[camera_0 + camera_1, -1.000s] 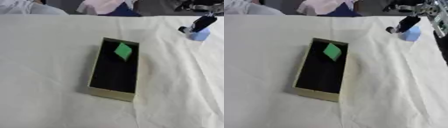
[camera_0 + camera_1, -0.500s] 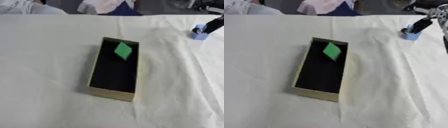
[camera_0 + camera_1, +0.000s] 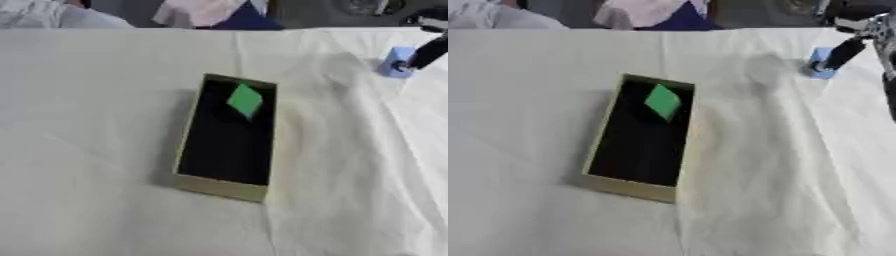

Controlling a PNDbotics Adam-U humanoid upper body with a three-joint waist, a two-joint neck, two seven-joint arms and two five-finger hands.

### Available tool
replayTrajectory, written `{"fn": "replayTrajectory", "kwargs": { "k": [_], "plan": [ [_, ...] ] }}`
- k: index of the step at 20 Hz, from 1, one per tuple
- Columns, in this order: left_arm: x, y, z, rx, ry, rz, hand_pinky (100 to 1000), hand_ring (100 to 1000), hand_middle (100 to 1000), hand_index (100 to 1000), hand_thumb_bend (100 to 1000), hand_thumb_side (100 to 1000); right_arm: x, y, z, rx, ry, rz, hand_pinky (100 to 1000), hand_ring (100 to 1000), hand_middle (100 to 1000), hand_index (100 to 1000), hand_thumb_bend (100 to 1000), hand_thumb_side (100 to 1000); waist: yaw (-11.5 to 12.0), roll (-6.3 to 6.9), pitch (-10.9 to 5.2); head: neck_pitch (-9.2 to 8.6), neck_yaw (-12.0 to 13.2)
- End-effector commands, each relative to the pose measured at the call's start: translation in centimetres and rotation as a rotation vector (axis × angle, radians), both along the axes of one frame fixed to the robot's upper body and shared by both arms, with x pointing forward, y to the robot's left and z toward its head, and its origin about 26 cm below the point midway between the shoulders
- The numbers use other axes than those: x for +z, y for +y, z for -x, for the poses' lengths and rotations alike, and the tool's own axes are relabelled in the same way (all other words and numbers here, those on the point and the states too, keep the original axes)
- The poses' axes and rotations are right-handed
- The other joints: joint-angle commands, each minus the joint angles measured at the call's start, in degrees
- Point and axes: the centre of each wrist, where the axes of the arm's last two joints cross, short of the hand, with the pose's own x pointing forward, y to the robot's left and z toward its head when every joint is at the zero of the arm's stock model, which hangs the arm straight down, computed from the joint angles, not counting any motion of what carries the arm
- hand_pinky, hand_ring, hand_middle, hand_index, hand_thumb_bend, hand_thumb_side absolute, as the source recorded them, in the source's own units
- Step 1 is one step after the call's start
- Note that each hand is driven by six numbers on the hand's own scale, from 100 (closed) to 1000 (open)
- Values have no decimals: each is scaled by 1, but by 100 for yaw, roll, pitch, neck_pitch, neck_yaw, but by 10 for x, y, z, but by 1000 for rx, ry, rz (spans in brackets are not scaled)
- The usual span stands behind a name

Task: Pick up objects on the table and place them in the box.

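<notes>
In the left eye view, the right hand (image 3: pixel 429 50) is reaching in from the upper right, a dark finger touching the blue object (image 3: pixel 395 62), which is sitting just below and left of it. Whether it is gripping, I cannot tell.

In the right eye view, the box (image 3: pixel 598 150) is lying well down-left of the hand, its long axis running near-to-far, a green piece (image 3: pixel 662 101) tilted inside its far end. The blue object's orientation is unclear.

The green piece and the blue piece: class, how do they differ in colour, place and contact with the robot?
The green piece is green; the blue piece is light blue. The green piece lies inside the box, at its far end; the blue piece sits on the white cloth near the far right. The right hand is at the blue piece; nothing touches the green one. Both are small.
</notes>
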Motion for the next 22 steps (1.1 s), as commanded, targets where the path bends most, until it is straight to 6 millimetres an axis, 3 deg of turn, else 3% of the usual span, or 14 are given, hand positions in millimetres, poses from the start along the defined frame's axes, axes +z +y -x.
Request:
{"fn": "replayTrajectory", "kwargs": {
  "k": [1,7,10,11,16,17,22],
  "plan": [
    [10,1,2,4,-35,-21,730,786,758,876,314,926,18,-2,-1,-40,-41,8,927,972,942,1000,421,323,5,15,-71,29,-12],
    [10,1,2,3,-34,-19,730,787,758,876,312,927,19,3,-6,-112,-25,-5,927,973,949,1000,457,260,15,42,-45,29,-34],
    [10,1,2,1,-34,-18,730,787,758,876,308,928,21,5,-8,-152,-24,-20,923,964,944,1000,499,115,20,58,-23,29,-35],
    [10,1,2,1,-34,-18,730,787,758,876,306,925,22,5,-8,-165,-26,-24,922,960,941,1000,467,100,22,63,-17,29,-37],
    [10,0,1,-3,-34,-16,730,787,758,876,303,920,27,10,-10,-205,-48,-44,918,952,935,1000,421,100,22,86,11,29,-44],
    [10,0,1,-3,-34,-16,730,787,758,876,302,918,28,10,-10,-210,-50,-45,917,951,935,1000,377,100,21,88,15,29,-43],
    [10,0,1,-4,-36,-16,730,787,759,876,300,918,32,13,-11,-250,-59,-44,913,947,931,1000,360,100,21,105,44,29,-54]
  ]
}}
